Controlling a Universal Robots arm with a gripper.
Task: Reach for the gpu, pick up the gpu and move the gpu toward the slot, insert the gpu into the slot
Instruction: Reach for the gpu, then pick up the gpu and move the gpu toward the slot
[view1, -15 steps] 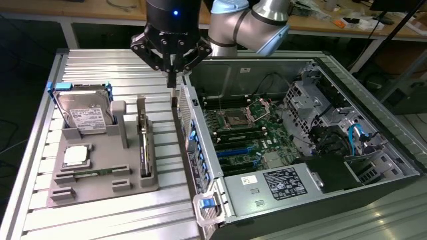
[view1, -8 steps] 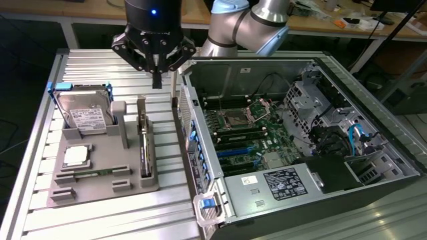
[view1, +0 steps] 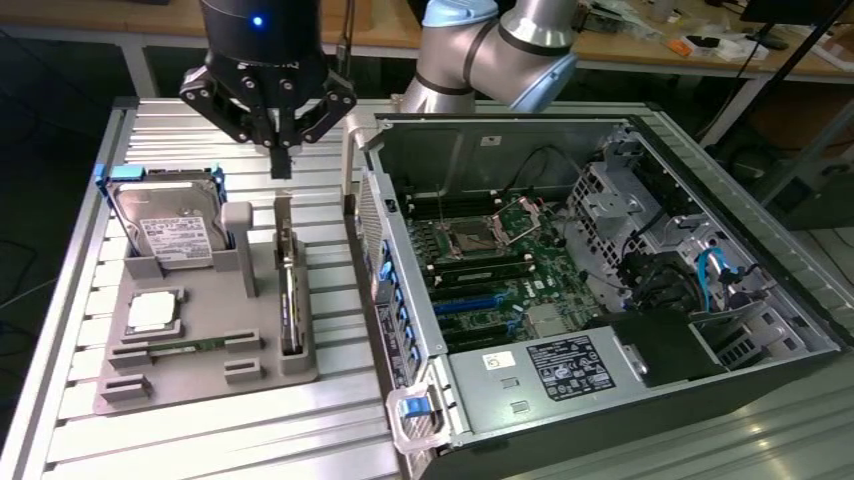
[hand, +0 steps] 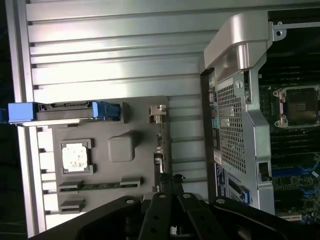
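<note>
Exterior view showed the claw (view1: 280, 160) shut and empty, hanging above the gpu (view1: 287, 300), which stood on edge in the gray holder (view1: 200, 370) below. Wrist view revealed the card's silver end (hand: 157, 112). The computer case (hand: 235, 125) wall stood beside it, with bare table slats (hand: 110, 55) beyond.

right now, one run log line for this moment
phase: reach | end effector: shut, empty, above gpu, not touching | gpu: on edge in grey holder

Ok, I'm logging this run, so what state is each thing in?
gripper: shut, empty, above the gpu
gpu: on edge in the grey holder, untouched
hard drive: upright in the holder
square chip: flat on the holder
computer case: side open, board exposed
</note>
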